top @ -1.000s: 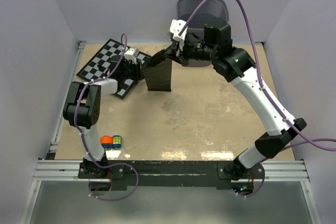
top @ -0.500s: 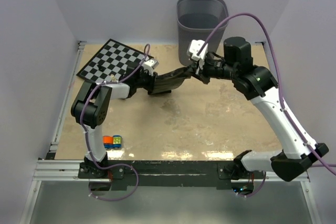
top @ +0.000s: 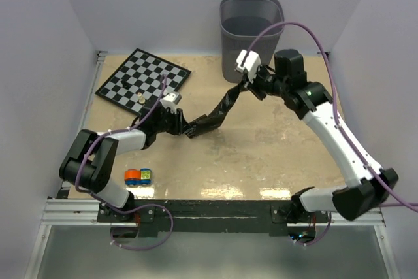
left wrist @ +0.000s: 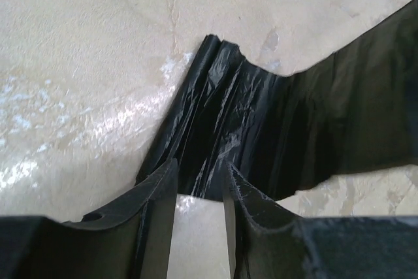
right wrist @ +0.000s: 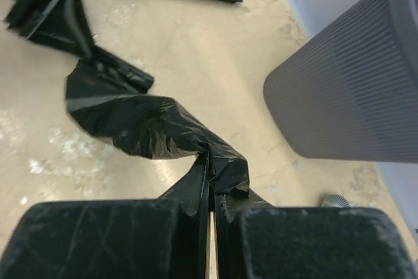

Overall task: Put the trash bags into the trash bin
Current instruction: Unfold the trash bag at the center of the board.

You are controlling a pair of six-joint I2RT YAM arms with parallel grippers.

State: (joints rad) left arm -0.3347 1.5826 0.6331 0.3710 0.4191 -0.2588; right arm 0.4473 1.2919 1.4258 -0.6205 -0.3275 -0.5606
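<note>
A glossy black trash bag [top: 219, 114] stretches as a twisted strip across the middle of the table. My right gripper [top: 243, 88] is shut on its upper end, just in front of the grey trash bin [top: 251, 31]; in the right wrist view the gripper [right wrist: 210, 191] pinches crumpled bag [right wrist: 144, 122] beside the bin [right wrist: 353, 89]. My left gripper [top: 185, 127] sits low at the bag's other end. In the left wrist view the gripper [left wrist: 198, 164] is open, bare tabletop between the fingers, and its tips straddle the bag's edge [left wrist: 261, 122].
A chessboard [top: 144, 75] lies at the back left with a couple of small pieces [top: 140, 98] on it. An orange and blue toy [top: 138, 176] sits near the left arm's base. The walls close in on both sides.
The right gripper has moved down and to the right with the bag. The left arm has drawn back off the chessboard, and the hanging sheet is now pulled into a long strip.
</note>
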